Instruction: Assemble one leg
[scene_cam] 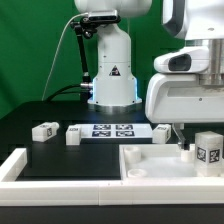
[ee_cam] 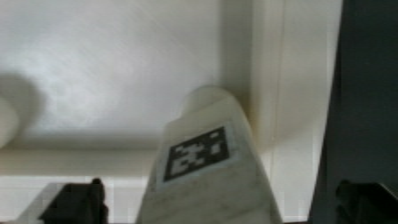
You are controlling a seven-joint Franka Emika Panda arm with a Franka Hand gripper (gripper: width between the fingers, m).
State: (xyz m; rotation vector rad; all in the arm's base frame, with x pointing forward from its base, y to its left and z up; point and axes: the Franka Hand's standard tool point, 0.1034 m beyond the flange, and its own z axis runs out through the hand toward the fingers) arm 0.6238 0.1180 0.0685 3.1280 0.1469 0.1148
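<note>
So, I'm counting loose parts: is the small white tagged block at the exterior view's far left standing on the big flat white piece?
No, that small white tagged block rests on the black table, apart from the big flat white piece.

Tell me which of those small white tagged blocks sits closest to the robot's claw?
The small white tagged block at the exterior view's right, beside the gripper. The others lie far off on the black table.

Leg: white tagged block (fiducial facing camera), upright, over white piece.

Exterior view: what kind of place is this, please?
Most likely a robotics lab bench. The robot's white base stands on a black table, a green backdrop hangs behind, and a marker board lies flat.
</note>
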